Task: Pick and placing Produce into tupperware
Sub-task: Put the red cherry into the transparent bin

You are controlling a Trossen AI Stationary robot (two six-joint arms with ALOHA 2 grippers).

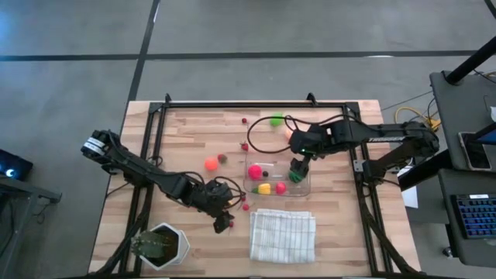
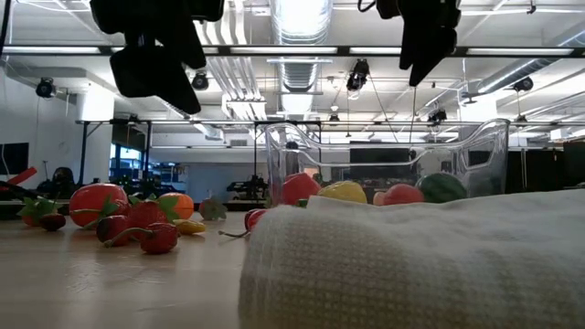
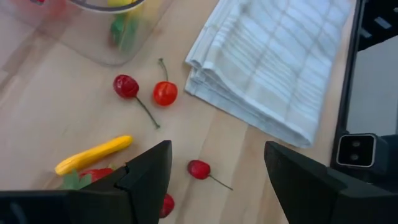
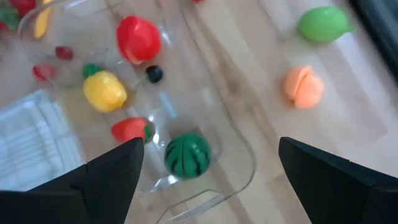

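The clear tupperware (image 1: 304, 188) stands mid-table and holds a pink ball (image 1: 255, 171), a yellow fruit (image 4: 104, 90), a red strawberry (image 4: 130, 129), a tiny dark berry (image 4: 154, 74) and a striped green ball (image 4: 188, 155). My right gripper (image 1: 297, 168) (image 4: 210, 146) hangs open above the striped ball, touching nothing. My left gripper (image 1: 225, 225) (image 3: 217, 149) is open, low over loose red cherries (image 3: 165, 93) (image 3: 199, 168) and a yellow piece (image 3: 93, 154) between the tupperware and the plant pot. An orange ball (image 1: 211, 163), a green fruit (image 1: 276, 119) and a peach fruit (image 4: 304, 86) lie on the bare wood.
A folded white cloth (image 1: 283, 235) lies near the table's near edge, right of my left gripper. A potted plant in a white hexagonal pot (image 1: 161, 246) stands at the near left corner. Black frame rails (image 1: 232, 103) border the table. More small berries (image 1: 244, 122) lie toward the far side.
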